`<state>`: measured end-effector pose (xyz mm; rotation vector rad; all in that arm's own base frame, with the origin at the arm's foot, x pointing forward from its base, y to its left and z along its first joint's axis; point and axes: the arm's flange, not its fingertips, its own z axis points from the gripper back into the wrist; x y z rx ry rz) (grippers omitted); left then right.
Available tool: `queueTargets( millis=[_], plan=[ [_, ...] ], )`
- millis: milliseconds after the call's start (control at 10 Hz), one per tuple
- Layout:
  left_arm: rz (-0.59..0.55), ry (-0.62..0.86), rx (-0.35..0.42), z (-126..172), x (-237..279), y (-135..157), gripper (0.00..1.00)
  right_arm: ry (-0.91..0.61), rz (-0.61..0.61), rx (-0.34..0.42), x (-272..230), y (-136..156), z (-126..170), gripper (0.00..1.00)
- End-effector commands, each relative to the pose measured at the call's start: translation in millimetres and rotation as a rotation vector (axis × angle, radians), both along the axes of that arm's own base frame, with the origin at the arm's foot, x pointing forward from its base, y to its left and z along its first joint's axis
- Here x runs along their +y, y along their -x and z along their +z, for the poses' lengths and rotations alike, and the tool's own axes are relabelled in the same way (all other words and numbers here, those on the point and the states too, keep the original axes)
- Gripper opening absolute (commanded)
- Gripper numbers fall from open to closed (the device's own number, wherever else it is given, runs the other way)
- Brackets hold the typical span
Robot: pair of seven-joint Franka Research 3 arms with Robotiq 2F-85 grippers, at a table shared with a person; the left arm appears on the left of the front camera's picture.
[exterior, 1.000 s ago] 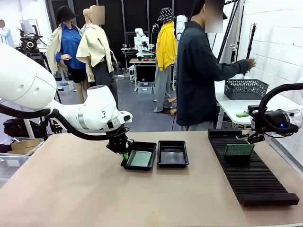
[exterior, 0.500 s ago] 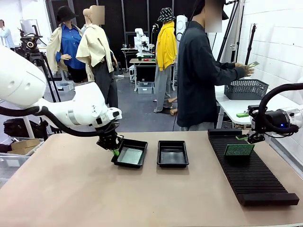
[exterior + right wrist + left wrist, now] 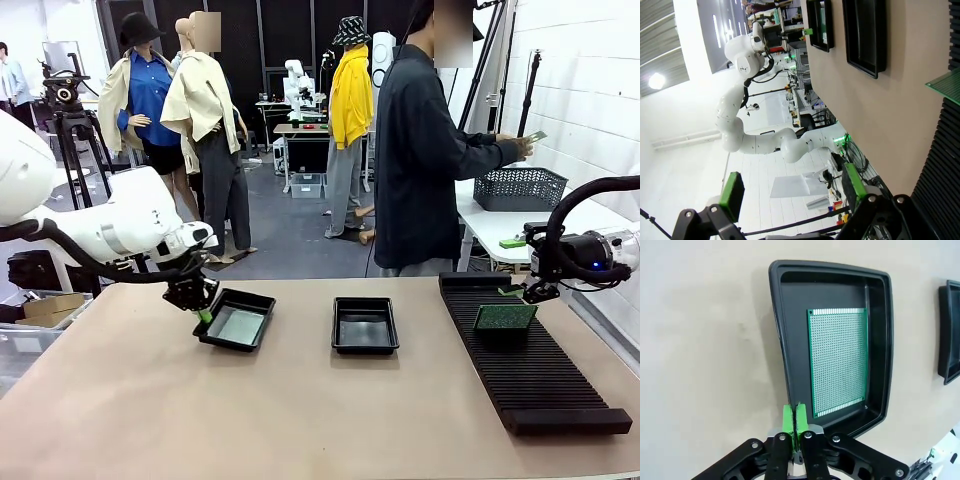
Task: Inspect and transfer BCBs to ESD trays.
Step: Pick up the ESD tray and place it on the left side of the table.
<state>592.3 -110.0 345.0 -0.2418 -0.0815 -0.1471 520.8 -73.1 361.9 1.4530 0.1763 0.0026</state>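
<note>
- BCB: 1 thin flat green perforated rectangular circuit board lies flat on the floor of a shallow glossy black rectangular plastic ESD tray, inside its raised rim.
- The left gripper has its green pads pressed together at that tray's near rim, so it seems to pinch the tray itself, not the board.
- A 2nd tray, identical and empty, sits to the right on the tan table, apart from the 1st.
- Another green board stands on edge in the long black ribbed rack. The right gripper waits just beside it, fingers spread wide, holding nothing.
- The step in hand looks like shifting the filled tray, since its board is already in place.
- Next, the left gripper needs to set the tray flat and release the rim. The right gripper must then close on the racked board's edge and carry it to the empty tray.
</note>
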Motion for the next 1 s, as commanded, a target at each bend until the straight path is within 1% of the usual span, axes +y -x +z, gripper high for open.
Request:
queueTargets(
  millis=[0, 200, 400, 600, 900],
  plan=[
    [0.015, 0.039, -0.006, 1.2, 30.8, 4.9, 0.00, 0.011, -0.011, 0.014, 1.8, 0.7, 1.3, 1.00],
    [0.056, 0.047, -0.020, 2.4, 70.0, 9.8, 0.00, 0.011, -0.011, 0.014, 1.8, 0.7, 1.3, 1.00],
    [0.082, 0.062, -0.022, 2.4, 112.4, 23.9, 0.00, 0.011, -0.011, 0.014, 1.8, 0.7, 1.3, 1.00],
    [0.062, 0.059, -0.004, -1.5, 142.7, 39.0, 0.00, 0.011, -0.011, 0.014, 1.8, 0.7, 1.3, 1.00],
    [0.056, 0.051, -0.006, -8.8, 186.8, 53.3, 0.00, 0.011, -0.011, 0.014, 1.8, 0.7, 1.3, 1.00]
  ],
)
